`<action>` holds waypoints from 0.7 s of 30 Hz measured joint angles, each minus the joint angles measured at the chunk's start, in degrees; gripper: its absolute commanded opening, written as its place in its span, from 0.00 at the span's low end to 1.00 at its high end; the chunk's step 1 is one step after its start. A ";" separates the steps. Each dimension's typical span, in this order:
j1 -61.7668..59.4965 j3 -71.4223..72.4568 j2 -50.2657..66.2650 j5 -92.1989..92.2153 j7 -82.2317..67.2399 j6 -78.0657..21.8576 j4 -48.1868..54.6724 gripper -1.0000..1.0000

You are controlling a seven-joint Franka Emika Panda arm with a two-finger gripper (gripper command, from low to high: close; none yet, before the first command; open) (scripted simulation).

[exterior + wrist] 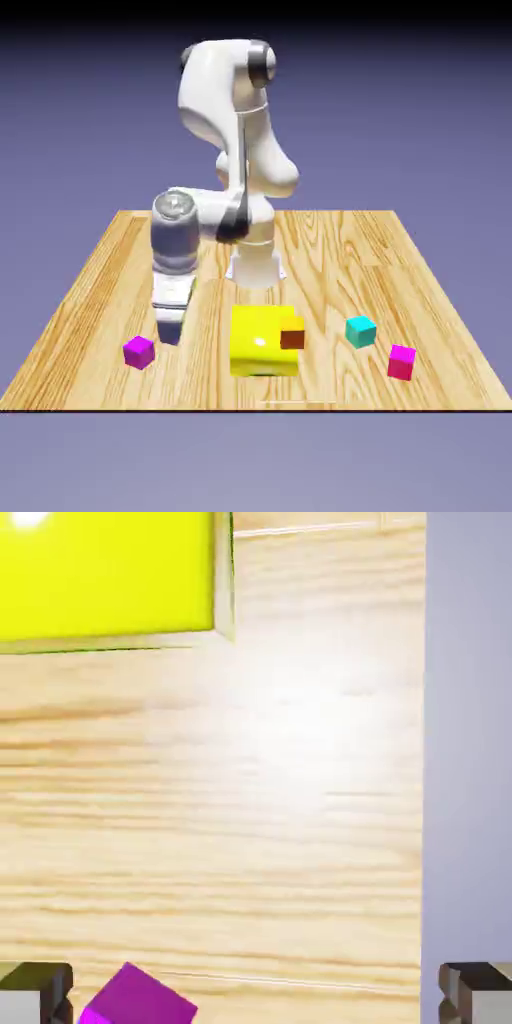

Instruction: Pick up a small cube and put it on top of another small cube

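Smooth matte purple cube (139,352) resting on grained wood table (90,290), near its front edge at the exterior view's left. Grey-fingered gripper (170,328) hanging just behind cube, jaws spread wide, grasping nothing. Glossy yellow block (262,342) well apart, round-edged, a highlight on top.

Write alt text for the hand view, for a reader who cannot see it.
Looking along the open tool, a small purple-magenta cube sits on the wooden table near the left finger tip, off-centre rather than between the two tips. A big yellow block fills the upper left, and the table's edge meets the blue-violet backdrop on the right.
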 measured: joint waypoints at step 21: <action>-22.45 13.09 25.41 -8.54 -52.33 -25.67 19.47 0.50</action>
